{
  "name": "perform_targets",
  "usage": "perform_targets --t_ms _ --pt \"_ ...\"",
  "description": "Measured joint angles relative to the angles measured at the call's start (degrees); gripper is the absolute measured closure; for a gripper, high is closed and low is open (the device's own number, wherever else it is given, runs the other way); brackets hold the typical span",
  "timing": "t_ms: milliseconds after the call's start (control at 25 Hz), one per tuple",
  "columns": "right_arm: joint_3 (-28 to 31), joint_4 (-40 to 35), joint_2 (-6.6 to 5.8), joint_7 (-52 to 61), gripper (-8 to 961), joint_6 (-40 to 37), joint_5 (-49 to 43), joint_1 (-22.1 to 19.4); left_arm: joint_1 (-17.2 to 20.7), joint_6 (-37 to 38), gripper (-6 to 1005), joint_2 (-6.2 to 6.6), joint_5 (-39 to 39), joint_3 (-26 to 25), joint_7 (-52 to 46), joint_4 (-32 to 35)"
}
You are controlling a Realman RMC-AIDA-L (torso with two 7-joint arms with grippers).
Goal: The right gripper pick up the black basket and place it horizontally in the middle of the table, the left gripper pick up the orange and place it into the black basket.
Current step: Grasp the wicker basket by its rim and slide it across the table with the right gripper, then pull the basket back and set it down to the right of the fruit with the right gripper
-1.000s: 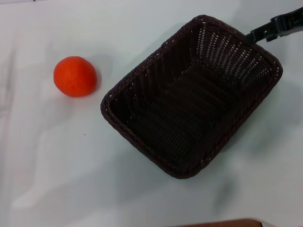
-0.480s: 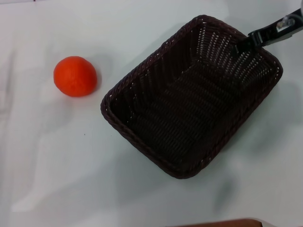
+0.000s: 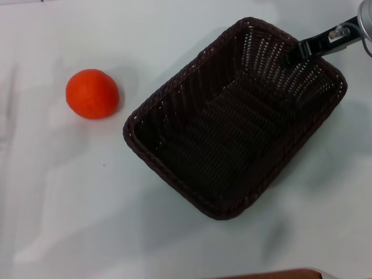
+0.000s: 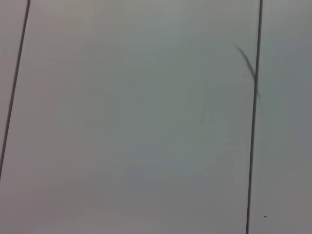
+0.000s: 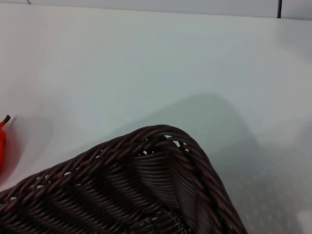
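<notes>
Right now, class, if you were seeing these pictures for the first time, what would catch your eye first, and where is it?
The black basket dominates: a large dark woven shape lying askew on the pale table, toward the robot's right. Next comes the orange, bright and alone on the table to the basket's left, apart from it. The right gripper reaches in from the far right corner, over the basket's far rim.

Dark brown woven basket (image 3: pixel 232 119), bright orange-red orange (image 3: pixel 92 93), pale white table (image 3: pixel 70 203).
</notes>
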Motion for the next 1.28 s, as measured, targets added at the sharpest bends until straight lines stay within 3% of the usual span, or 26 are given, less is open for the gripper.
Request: perform_targets --t_ms 80,320,440,920,1280 --pt "0.03 -0.01 -0.01 -0.02 632 -0.06 0.04 -0.1 -0.12 -0.04 110 0.0 0.0 0.12 0.0 0.0" --pt "0.82 0.32 0.16 0.3 735 0.18 0.51 -0.36 -0.18 -0.21 110 0.0 0.0 0.25 0.0 0.0" --pt "2.51 -0.43 0.15 1.32 740 2.14 3.41 -1.5 -0.05 -1.3 111 0.0 0.0 0.17 0.0 0.01" --pt "4.25 -9.61 0.86 10.38 753 4.3 15.69 -15.74 0.1 -2.33 112 0.3 0.0 -0.01 0.03 -0.26" --pt "3.63 -6.37 1.22 10.57 759 -0.43 24.1 -21.8 -0.96 -1.58 111 0.39 0.08 -0.02 0.16 -0.39"
